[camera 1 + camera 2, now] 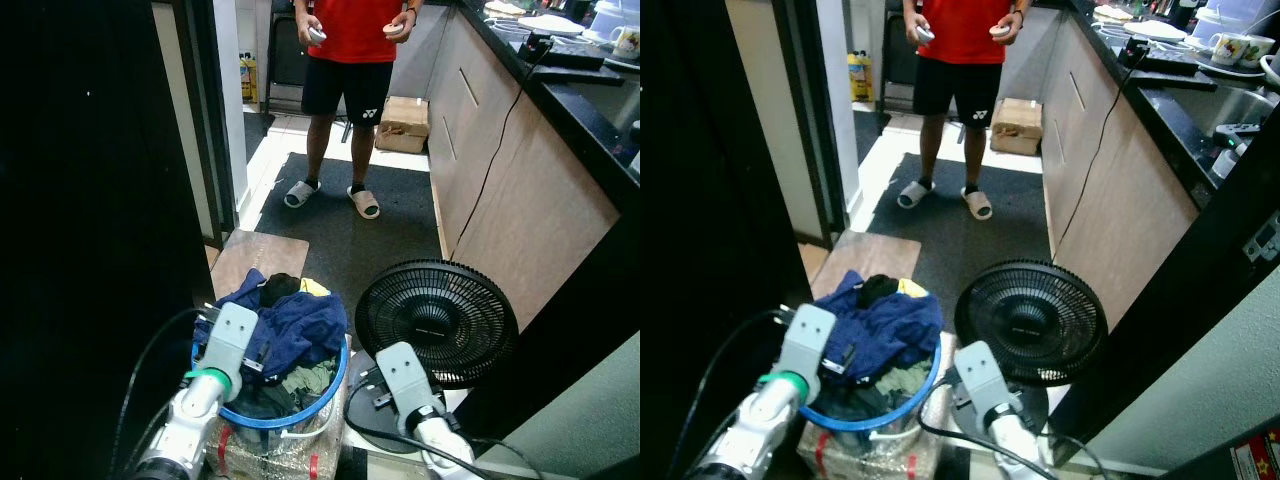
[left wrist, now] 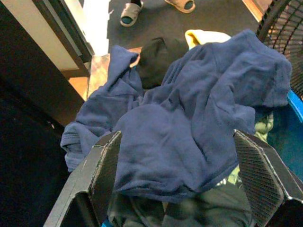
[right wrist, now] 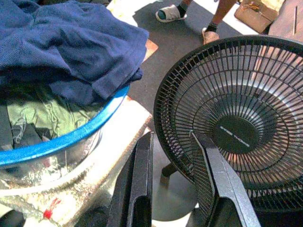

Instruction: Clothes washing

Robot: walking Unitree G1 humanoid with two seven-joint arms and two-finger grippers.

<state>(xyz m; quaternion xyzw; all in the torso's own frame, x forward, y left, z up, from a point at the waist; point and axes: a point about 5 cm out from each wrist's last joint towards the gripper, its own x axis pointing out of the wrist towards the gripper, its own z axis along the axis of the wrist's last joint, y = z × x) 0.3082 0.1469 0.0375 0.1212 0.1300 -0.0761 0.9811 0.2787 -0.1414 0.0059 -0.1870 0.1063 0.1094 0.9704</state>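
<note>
Two wide-spread black fingers of the left gripper [image 2: 177,189] hover over the crumpled navy-blue cloth garment [image 2: 189,123] heaped in the round blue-rimmed laundry basket [image 1: 335,375], apparently poised to descend and pinch it.

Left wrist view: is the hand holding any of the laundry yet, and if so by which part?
Nothing is held. The left hand is open, its fingers spread on either side of the blue garment in the basket, not closed on it.
</note>
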